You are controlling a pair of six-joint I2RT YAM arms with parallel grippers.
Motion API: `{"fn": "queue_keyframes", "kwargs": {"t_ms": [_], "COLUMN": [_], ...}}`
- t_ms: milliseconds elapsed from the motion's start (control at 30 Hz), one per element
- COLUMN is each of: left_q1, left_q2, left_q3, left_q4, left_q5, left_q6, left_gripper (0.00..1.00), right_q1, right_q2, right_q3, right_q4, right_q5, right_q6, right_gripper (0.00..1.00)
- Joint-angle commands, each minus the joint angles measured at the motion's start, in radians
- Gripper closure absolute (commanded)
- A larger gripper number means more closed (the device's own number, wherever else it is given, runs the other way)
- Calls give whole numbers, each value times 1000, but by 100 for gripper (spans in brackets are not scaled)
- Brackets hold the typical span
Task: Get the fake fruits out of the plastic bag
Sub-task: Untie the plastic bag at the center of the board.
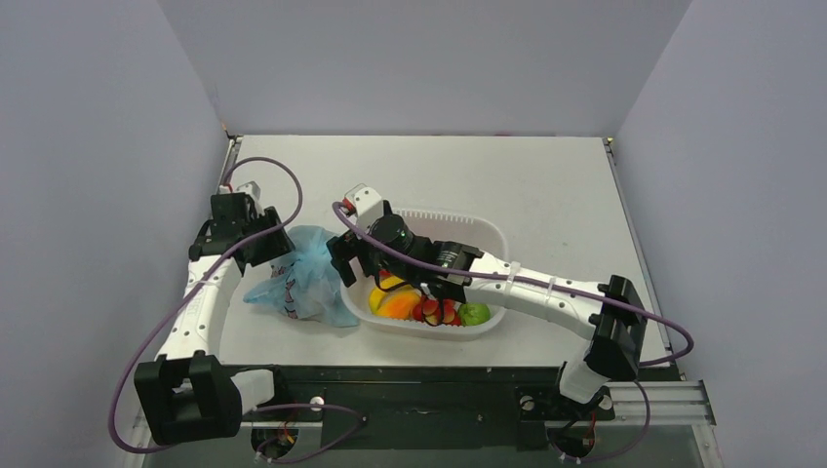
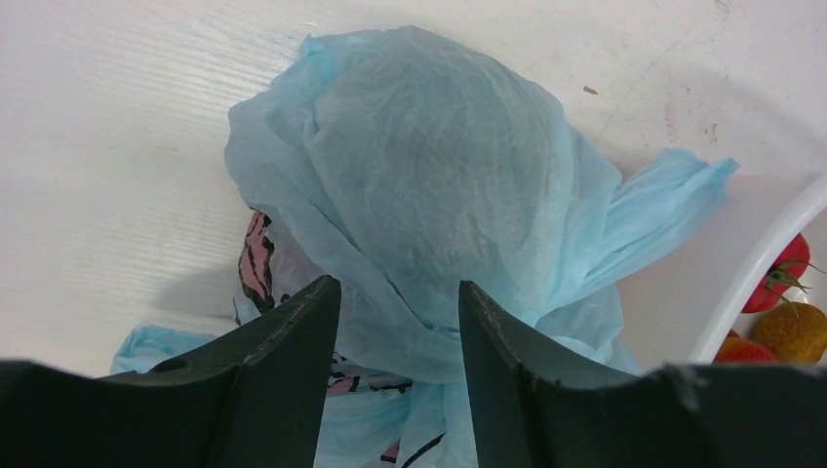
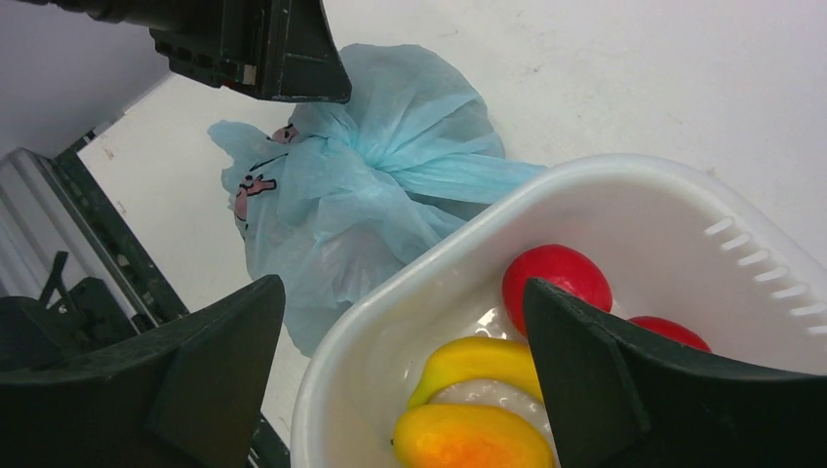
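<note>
One white table (image 1: 546,185) is seen beneath both arms. One white tub (image 1: 485,226) lies under the right gripper (image 3: 405,285), whose jaws are spread wide with nothing held between them, over the tub's rim. One light-blue plastic bag (image 1: 307,273) lies on the table beside the tub, directly ahead of the left gripper (image 2: 398,288). The left jaws stand partly apart with bunched plastic between them, but whether it is pinched cannot be told. One large round form (image 2: 429,166) is seen through the plastic just beyond those fingertips. In the tub, below the right fingers, two red round fruits (image 3: 556,278) (image 3: 668,331), one orange-yellow fruit (image 3: 473,441) and one yellow banana (image 3: 478,359) are counted. One small green fruit (image 1: 475,313) is seen from above.
</note>
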Motion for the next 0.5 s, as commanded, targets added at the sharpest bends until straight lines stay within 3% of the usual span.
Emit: {"fn": "queue_keyframes", "kwargs": {"t_ms": [0, 133, 267, 333, 467], "left_q1": [19, 17, 10, 9, 2], "left_q2": [5, 1, 12, 17, 24], "left_q3": [-8, -33, -35, -38, -39], "left_q4": [94, 116, 117, 118, 119], "left_q5": [58, 107, 120, 125, 133], "left_q6": [25, 19, 23, 29, 30], "left_gripper": [55, 55, 61, 69, 95], "right_q1": [61, 88, 102, 114, 145], "right_q2": [28, 100, 167, 199, 290], "right_q3": [51, 113, 163, 176, 236], "right_q4": [27, 16, 37, 59, 67], "right_q5": [108, 139, 150, 165, 253], "right_q6": [-149, -201, -238, -265, -352], "right_gripper": [13, 14, 15, 15, 16]}}
